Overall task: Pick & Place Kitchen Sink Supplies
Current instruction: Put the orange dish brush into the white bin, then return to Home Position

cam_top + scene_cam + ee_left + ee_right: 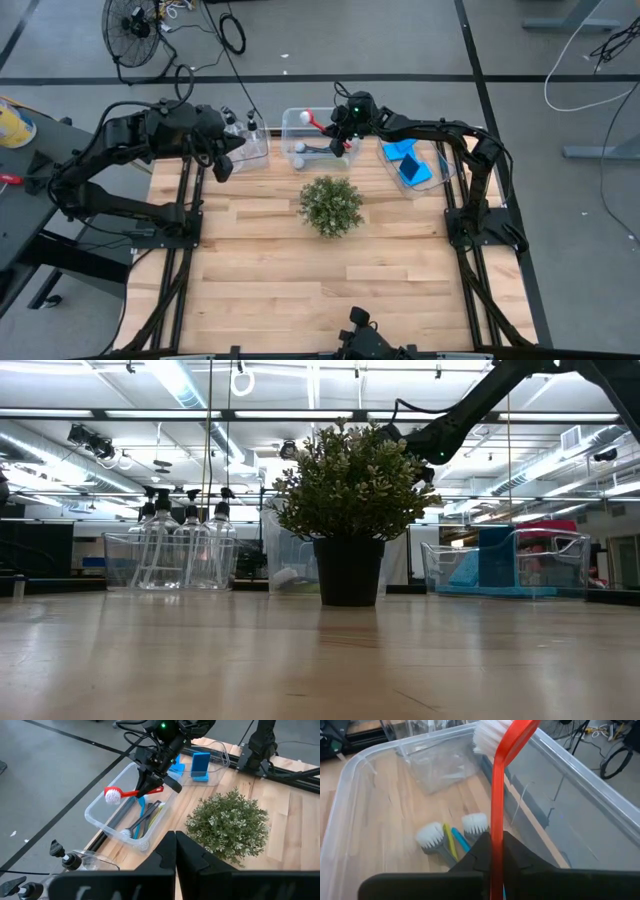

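My right gripper (pixel 336 131) hangs over the middle clear bin (pixel 292 118) at the table's far edge, shut on a red dish brush (pixel 131 793) whose white head (pixel 111 796) points toward the far left. Grey, blue and yellow brushes (pixel 451 839) lie on the bin's floor below it. Blue sponges (pixel 408 163) stand in the bin to the right. Clear bottles with black caps (pixel 184 542) stand in the left bin. My left gripper (pixel 175 854) waits shut and empty above the table's far left corner. My right gripper pinches the red brush's handle (pixel 496 827) between its two fingers, around the middle. The fingers slant down from the table's right side, and the handle runs on ahead of them. The brush is lifted clear above the bin.
A bushy green plant in a black pot (pixel 330 205) stands mid-table, just in front of the middle bin. The three clear bins line the far edge. Bare wooden tabletop (pixel 330 290) stretches across the near half.
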